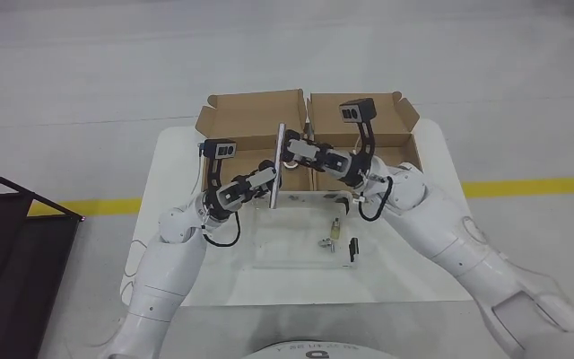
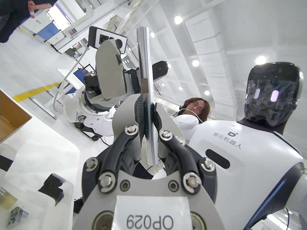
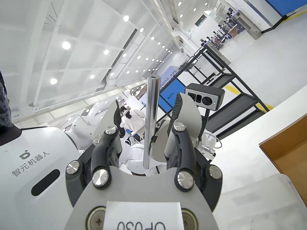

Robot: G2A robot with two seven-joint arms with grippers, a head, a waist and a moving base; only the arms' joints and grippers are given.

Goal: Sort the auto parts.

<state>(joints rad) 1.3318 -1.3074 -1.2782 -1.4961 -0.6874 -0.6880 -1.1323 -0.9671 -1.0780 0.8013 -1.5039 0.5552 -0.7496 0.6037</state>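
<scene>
A polished metal rod (image 1: 279, 166) stands upright above the table's middle, in front of the boxes. My left gripper (image 1: 269, 177) comes in from the left and is shut on it; in the left wrist view the dark pads (image 2: 139, 111) pinch the lower part of the rod (image 2: 144, 68). My right gripper (image 1: 290, 161) comes from the right at about the same height. In the right wrist view its fingers (image 3: 180, 111) stand apart on either side of the rod (image 3: 150, 116), with a gap on both sides, so my right gripper (image 3: 148, 107) is open around it.
Two open cardboard boxes (image 1: 256, 112) (image 1: 363, 117) sit side by side at the back of the white table (image 1: 175, 166). Small parts lie near the front: a brass piece (image 1: 334, 229), a black piece (image 1: 352, 249) and a grey bracket (image 1: 325, 243). A black rack (image 1: 27, 233) stands left.
</scene>
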